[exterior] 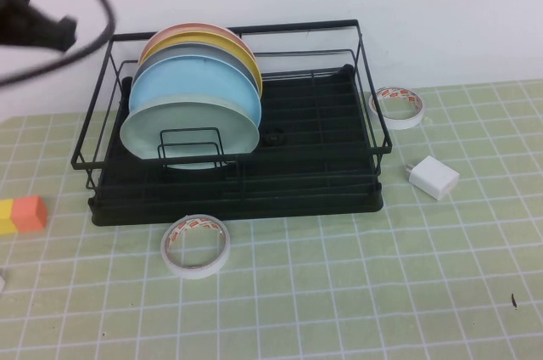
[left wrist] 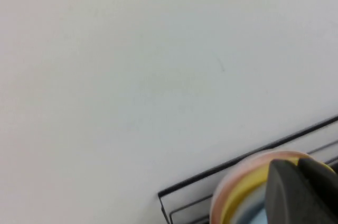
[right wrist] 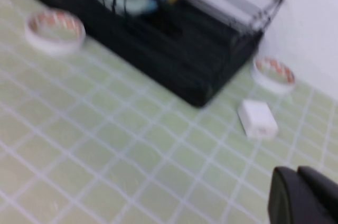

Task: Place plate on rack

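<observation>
The pale mint-green plate [exterior: 188, 135] stands upright in the front slot of the black wire rack [exterior: 322, 182], ahead of the sky-blue plate [exterior: 204, 88], a grey one, the yellow plate [exterior: 229, 46] and a pink one. The mint plate also shows in the right wrist view [right wrist: 132, 2], inside the rack [right wrist: 174, 60]. My left gripper [left wrist: 303, 187] is shut and empty, raised above the rack's far left corner; it is the dark shape at the high view's top left [exterior: 38, 29]. My right gripper [right wrist: 303, 197] is shut and empty, over the mat right of the rack, outside the high view.
A tape roll [exterior: 196, 245] lies in front of the rack, another tape roll [exterior: 398, 106] at its back right. A white charger [exterior: 433, 177] lies right of the rack. An orange and yellow block [exterior: 24, 214] sits at the left edge. A white wall stands behind.
</observation>
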Robot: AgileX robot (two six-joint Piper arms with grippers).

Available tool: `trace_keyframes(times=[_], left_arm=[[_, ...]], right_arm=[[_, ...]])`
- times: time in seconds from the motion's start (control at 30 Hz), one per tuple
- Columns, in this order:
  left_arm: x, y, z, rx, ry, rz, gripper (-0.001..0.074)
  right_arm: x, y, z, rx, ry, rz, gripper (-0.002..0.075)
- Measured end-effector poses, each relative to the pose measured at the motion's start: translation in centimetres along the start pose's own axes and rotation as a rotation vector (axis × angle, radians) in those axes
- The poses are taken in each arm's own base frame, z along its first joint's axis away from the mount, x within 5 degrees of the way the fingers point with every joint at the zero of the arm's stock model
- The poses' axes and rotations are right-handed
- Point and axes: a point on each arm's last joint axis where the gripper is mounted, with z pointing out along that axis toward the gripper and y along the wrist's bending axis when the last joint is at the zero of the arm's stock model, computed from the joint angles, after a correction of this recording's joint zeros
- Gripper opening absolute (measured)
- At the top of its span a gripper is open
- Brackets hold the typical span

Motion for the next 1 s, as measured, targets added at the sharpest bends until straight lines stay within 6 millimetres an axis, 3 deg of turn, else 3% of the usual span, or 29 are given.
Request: trace_keyframes(times=[0.3, 0.67, 1.0], left_arm=[[2.5, -1.5, -7.9, 0.007, -0.015, -0.186, 0.0], [5.5, -3.2, -16.4, 0.001, -0.133, -0.176, 0.0], [6.2, -3.8, -20.8, -0.026, -0.269, -0.155, -0.0001]], right_arm=[[0.3, 0.4, 0.5, -0.009, -0.058, 0.007, 0.0003], [0.4, 0.4, 0.5, -0.009, -0.048, 0.024, 0.0001], [0.6, 0.4, 0.5, -0.01, -0.031, 0.024, 0.0001]])
